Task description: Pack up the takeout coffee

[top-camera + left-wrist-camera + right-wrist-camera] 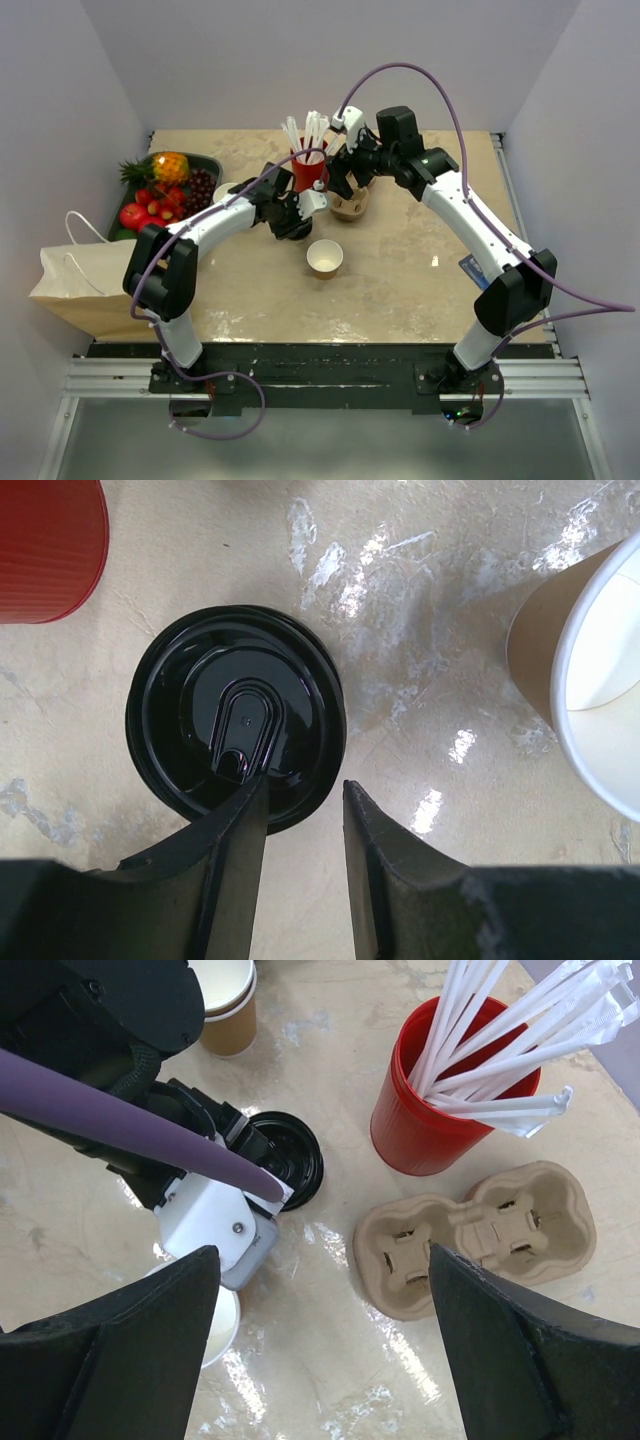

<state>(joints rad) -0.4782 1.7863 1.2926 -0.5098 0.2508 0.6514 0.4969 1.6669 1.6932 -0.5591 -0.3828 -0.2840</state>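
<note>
Nearest my side, a tan kraft-paper bag with white cord handles [75, 280] sits at the near left edge of the pale marbled table [400, 300], close to the left arm's base. Further in, near the middle, I see a lidless tan paper cup with a white inside [325, 258], upright and on its own.

Just beyond it are round black plastic lids. From the left wrist I look straight down on them. They lie flat on the table, between the lidless cup and the red cup. My left gripper [305, 798] hangs right over them. Its fingers stand a narrow gap apart with nothing between them, one fingertip [245, 810] overlapping the lids' near rim and the other just off it. I cannot tell whether that fingertip touches the lids.

Beyond the lids, a brown moulded-pulp cup carrier [475, 1235] lies flat, two pockets showing, just beside a ribbed red cup [420, 1125] stuffed with white wrapped straws [500, 1050]. My right gripper [320, 1260] hovers above this group, jaws spread wide and holding nothing.

At the far left, a dark tray [208, 163] carries a pineapple, grapes and red fruit, with a stack of tan cups [228, 1005] near it.
</note>
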